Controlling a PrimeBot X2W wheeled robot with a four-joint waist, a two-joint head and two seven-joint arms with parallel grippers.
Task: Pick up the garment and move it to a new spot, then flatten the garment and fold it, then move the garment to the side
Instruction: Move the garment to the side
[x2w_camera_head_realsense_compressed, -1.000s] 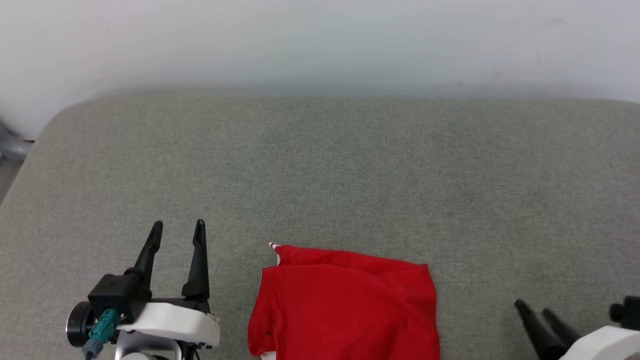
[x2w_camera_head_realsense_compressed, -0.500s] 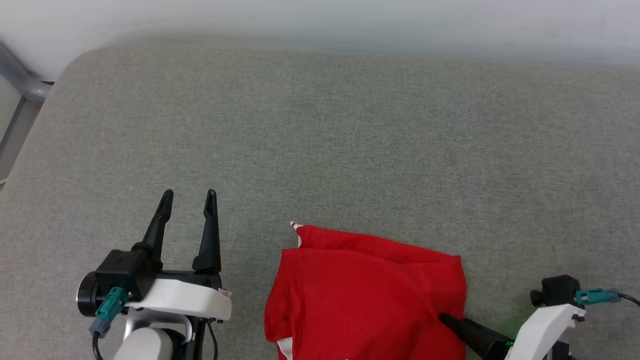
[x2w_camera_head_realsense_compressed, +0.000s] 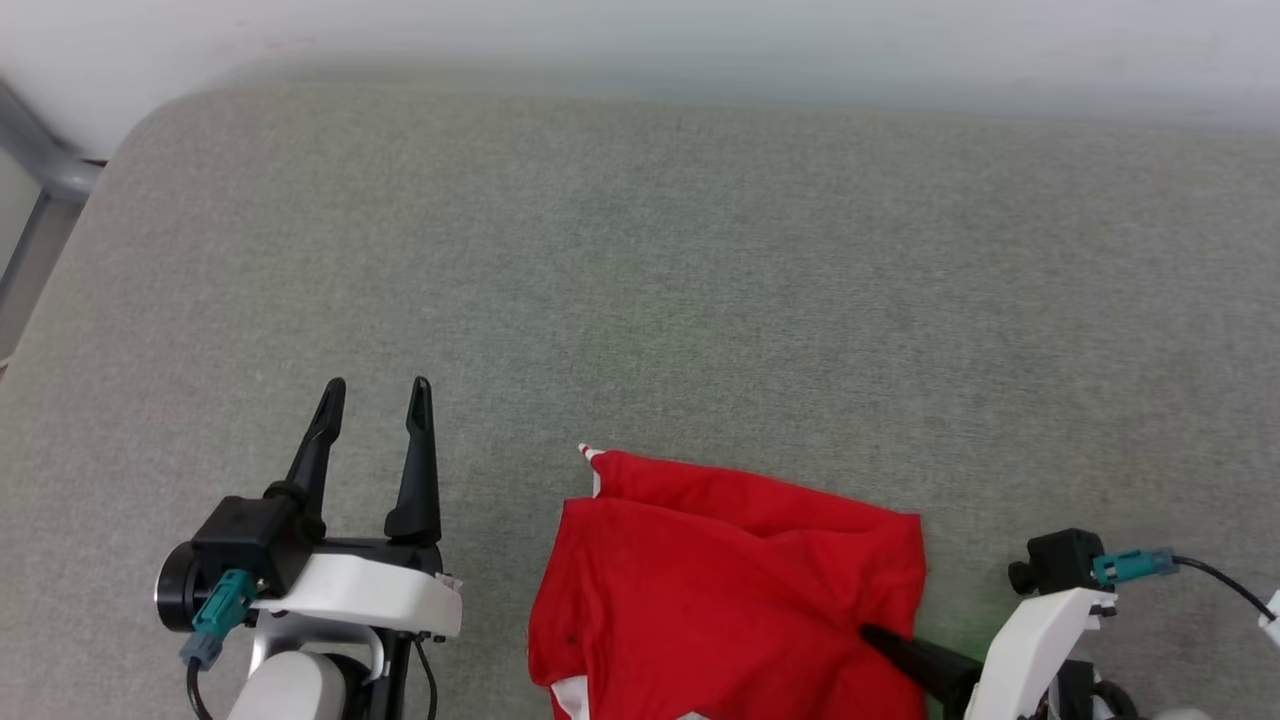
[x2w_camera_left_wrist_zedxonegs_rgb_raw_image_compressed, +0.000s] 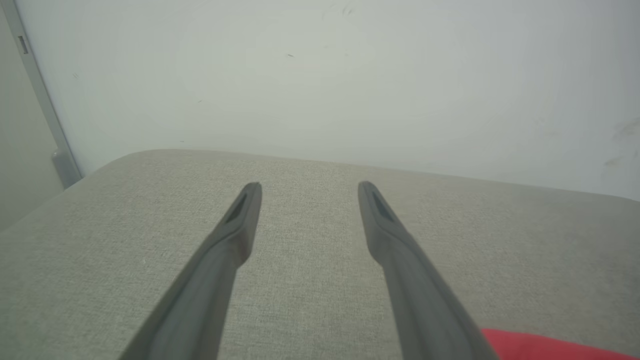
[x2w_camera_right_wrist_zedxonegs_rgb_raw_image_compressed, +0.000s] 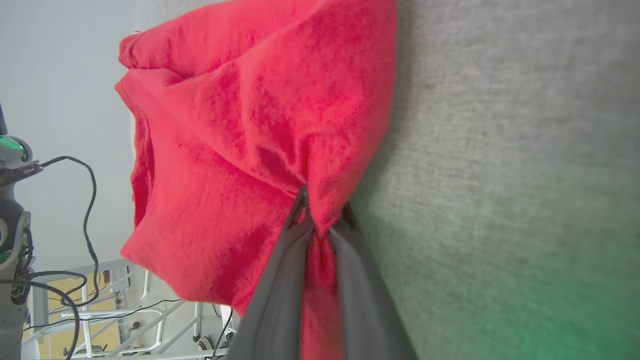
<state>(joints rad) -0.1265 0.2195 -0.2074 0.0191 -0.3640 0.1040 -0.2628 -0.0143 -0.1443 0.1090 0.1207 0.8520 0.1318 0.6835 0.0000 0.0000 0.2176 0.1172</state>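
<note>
The garment (x2w_camera_head_realsense_compressed: 720, 590) is lying as a rumpled red heap at the near edge of the grey fabric-covered bench (x2w_camera_head_realsense_compressed: 700, 250). A tip of striped trim (x2w_camera_head_realsense_compressed: 590, 453) is poking out at its far left corner. The right tool (x2w_camera_head_realsense_compressed: 868, 634) is reaching in from the garment's right side and is pinching a gathered fold of the red cloth between narrowed fingers; in the right wrist view the fabric is bunching into creases that are running toward the tool (x2w_camera_right_wrist_zedxonegs_rgb_raw_image_compressed: 320, 220). Nearly all the cloth is therefore lying to the left of the grip, so any lift is likely to leave it dangling unevenly from that right edge. The left tool (x2w_camera_head_realsense_compressed: 378, 383) is sitting with its fingers wide apart and holding nothing. It is beside the garment's left edge but apart from it, pointing away toward the pale wall (x2w_camera_left_wrist_zedxonegs_rgb_raw_image_compressed: 320, 75). The right arm is clearly the one engaged. The bare stretch of bench is opening ahead and to both sides, so carrying the heap forward, away from the near edge, is looking like the natural direction for a new spot.
</note>
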